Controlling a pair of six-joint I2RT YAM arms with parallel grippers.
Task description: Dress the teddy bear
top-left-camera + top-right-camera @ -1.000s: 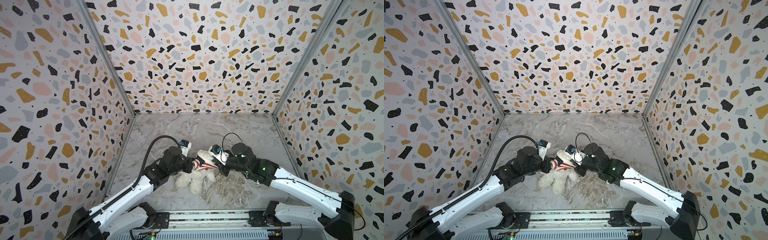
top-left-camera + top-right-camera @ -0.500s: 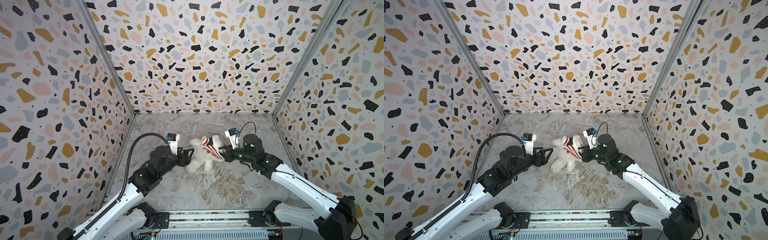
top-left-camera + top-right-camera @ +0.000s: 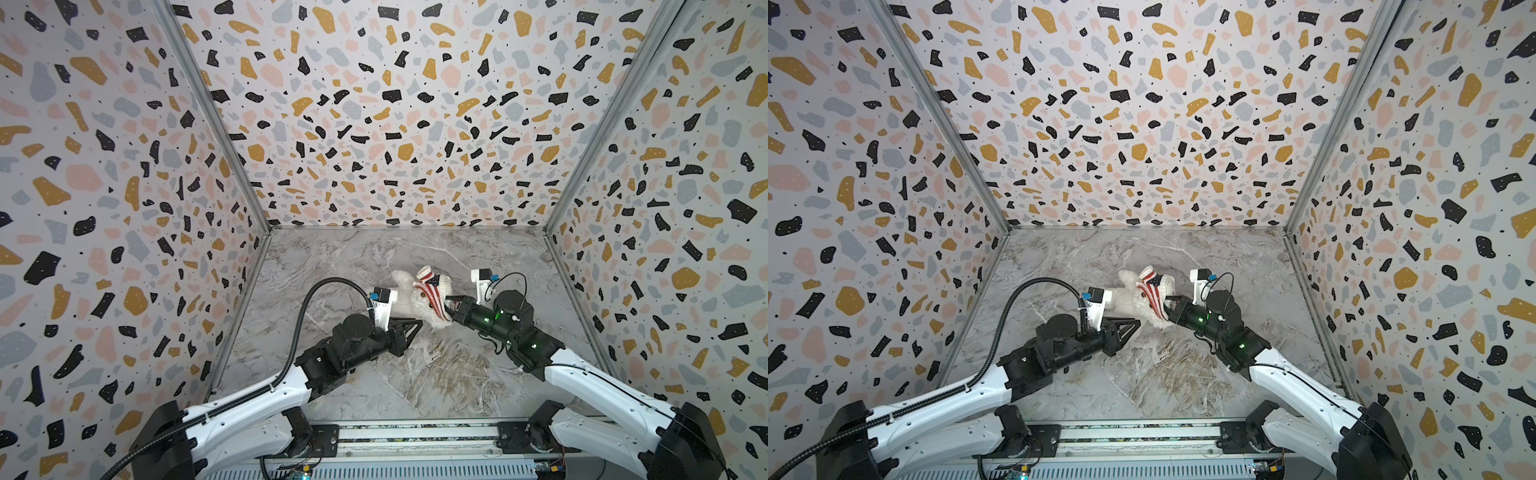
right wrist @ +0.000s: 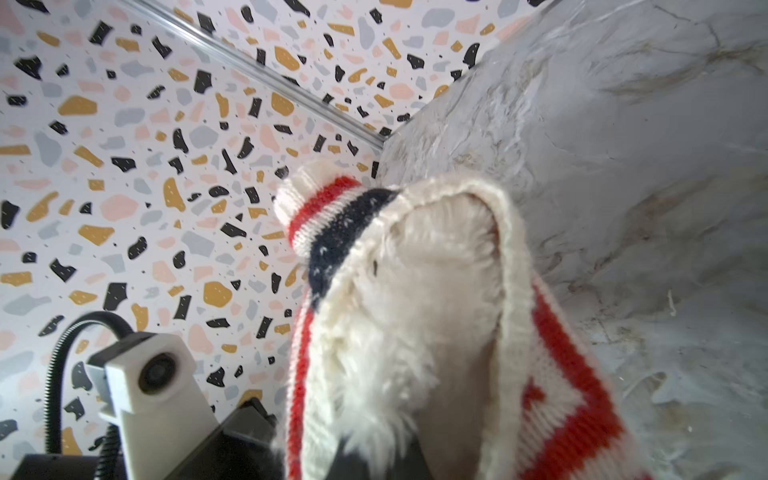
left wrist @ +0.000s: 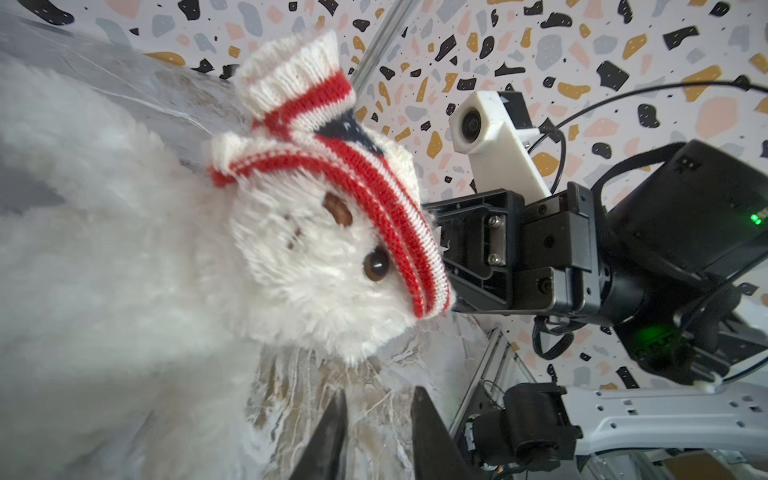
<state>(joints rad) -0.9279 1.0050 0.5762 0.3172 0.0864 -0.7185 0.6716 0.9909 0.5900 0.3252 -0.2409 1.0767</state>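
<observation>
Black-fingered, the left gripper is held well above the marble tabletop, just left of the teddy bear, near its lower body. The left wrist view shows its jaws a little parted with only bare marble between them, holding nothing. The teddy bear is held up off the tabletop, between the two grippers, body toward the left one and head toward the right one. A red-and-white striped sweater is bunched like a cap over the bear's brow, above the eyes and not yet past the face. At the bear's right end, the right gripper is clamped on the sweater's edge behind the head. The bear looks light, soft and squashy, so it would likely slide or fold rather than resist a pull, while the stretchy knit should give. A firm pinch on the torso or a leg seems the best anchor, since loose fluff alone may slip free.
</observation>
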